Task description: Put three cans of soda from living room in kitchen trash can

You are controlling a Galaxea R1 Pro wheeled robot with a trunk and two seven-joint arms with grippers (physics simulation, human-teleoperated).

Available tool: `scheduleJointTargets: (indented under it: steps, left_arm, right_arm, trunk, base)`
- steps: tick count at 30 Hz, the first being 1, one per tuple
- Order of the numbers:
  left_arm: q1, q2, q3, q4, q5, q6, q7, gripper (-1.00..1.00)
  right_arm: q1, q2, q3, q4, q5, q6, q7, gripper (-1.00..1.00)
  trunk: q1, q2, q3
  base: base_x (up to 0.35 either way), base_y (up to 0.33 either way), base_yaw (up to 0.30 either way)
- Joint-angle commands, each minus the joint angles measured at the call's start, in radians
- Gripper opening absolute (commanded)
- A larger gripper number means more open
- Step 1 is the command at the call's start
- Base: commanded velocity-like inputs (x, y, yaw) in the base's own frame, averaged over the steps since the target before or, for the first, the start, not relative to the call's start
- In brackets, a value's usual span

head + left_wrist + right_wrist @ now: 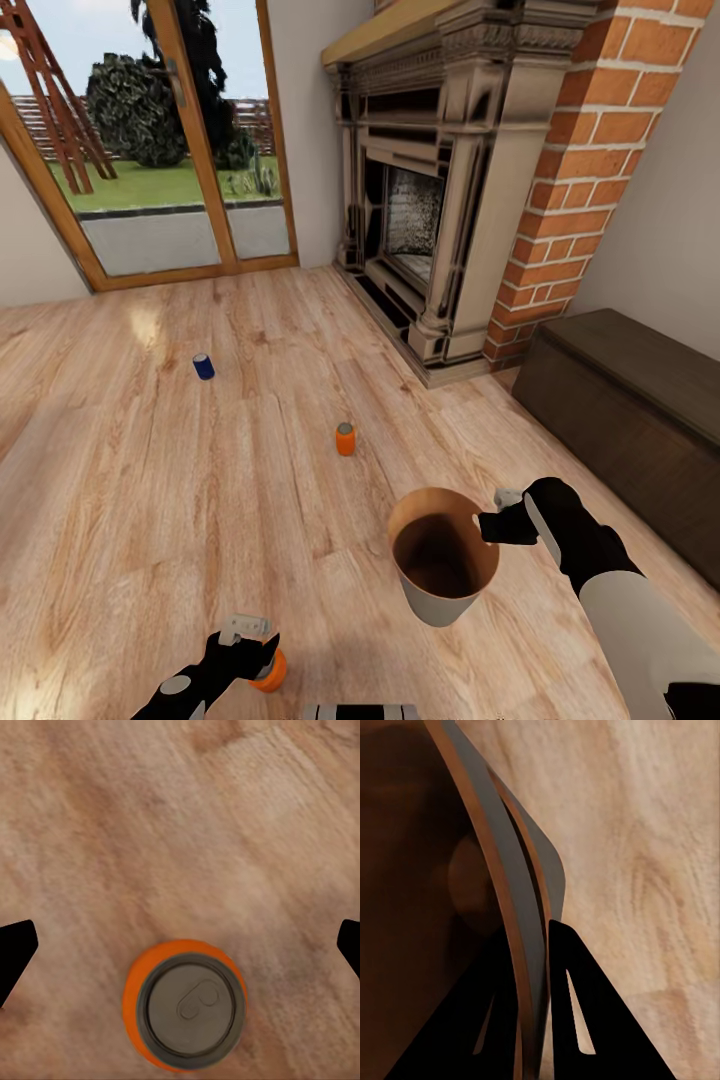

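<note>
Head view: right gripper [487, 524] pinching trash can [440, 598] rim; left gripper [262, 652] hovering over orange can [271, 676]; second orange can [345, 439] and blue can [203, 366] standing beyond. Left wrist: fingers [15, 952] spreading wide, can beneath. Right wrist: fingers [585, 1020] clamping rim.

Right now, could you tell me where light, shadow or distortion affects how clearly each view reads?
Head view: wide-angle bend in the door frame, a pale sheen on the floor before it. Left wrist view: even light, the orange can sharp, floor grain soft. Right wrist view: the bin interior very dark; its pinched rim looks warped.
</note>
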Motion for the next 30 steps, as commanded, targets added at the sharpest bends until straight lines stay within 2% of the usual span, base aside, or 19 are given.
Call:
scheduleJointTargets:
  steps: [1,10,15,27,30]
  left_arm:
    - [0.000,0.000,0.000,0.001,0.000,0.000,0.000,1.00]
    - [0.000,0.000,0.000,0.002,-0.001,0.001,0.000,1.00]
    - [0.000,0.000,0.000,0.002,-0.001,0.001,0.000,1.00]
    - [0.000,0.000,0.000,0.002,-0.001,0.002,-0.001,1.00]
    - [0.000,0.000,0.001,0.002,-0.001,0.002,-0.001,1.00]
  right_arm:
    - [0.000,0.000,-0.001,0.000,-0.025,0.003,0.005,-1.00]
    - [0.000,0.000,-0.001,0.000,-0.025,0.003,0.002,-1.00]
    - [0.000,0.000,-0.001,0.000,-0.025,0.003,0.002,-1.00]
    - [0.000,0.000,-0.006,-0.001,-0.025,0.003,0.002,-1.00]
    - [0.000,0.000,-0.007,-0.004,-0.025,0.003,0.002,-1.00]
  trunk:
    - [0.004,-0.007,-0.004]
    - [0.038,-0.070,-0.037]
    - [0.041,-0.071,-0.059]
    - [0.041,-0.071,-0.064]
    - [0.042,-0.072,-0.075]
  base:
    - [0.000,0.000,0.000]
    - [0.000,0.000,0.000]
    - [0.000,0.000,0.000]
    - [0.000,0.000,0.000]
    - [0.000,0.000,0.000]
